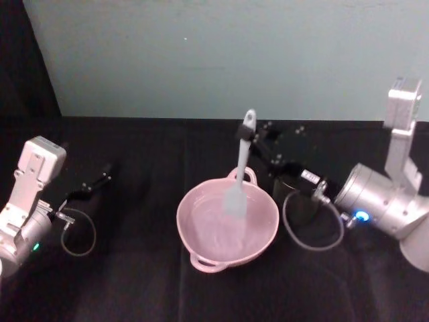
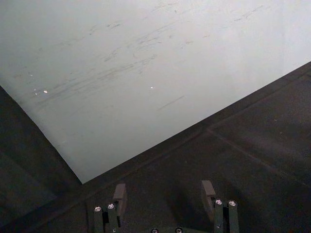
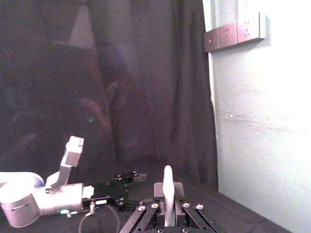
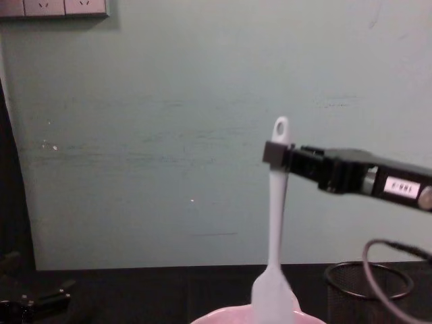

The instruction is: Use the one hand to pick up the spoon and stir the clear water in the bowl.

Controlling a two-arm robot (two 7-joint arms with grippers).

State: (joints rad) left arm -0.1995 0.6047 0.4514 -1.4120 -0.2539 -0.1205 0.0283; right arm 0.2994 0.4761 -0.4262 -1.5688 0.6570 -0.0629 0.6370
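Bowl [image 1: 201,231] w/ water, spoon [image 1: 240,171] blade in, right gripper [image 1: 249,137] clamped.

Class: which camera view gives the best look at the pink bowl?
The head view: it shows the whole bowl from above, with its rim, its handles and the spoon blade inside, held by the right pincer. The chest view catches just a sliver of rim.

Dim, even room light left the black table [image 1: 134,288] nearly featureless, while the pale wall [image 1: 221,54] stayed brightest, soft glare sheened the pink bowl [image 1: 258,238], and the dark curtain [image 3: 121,87] looked murky and grainy.
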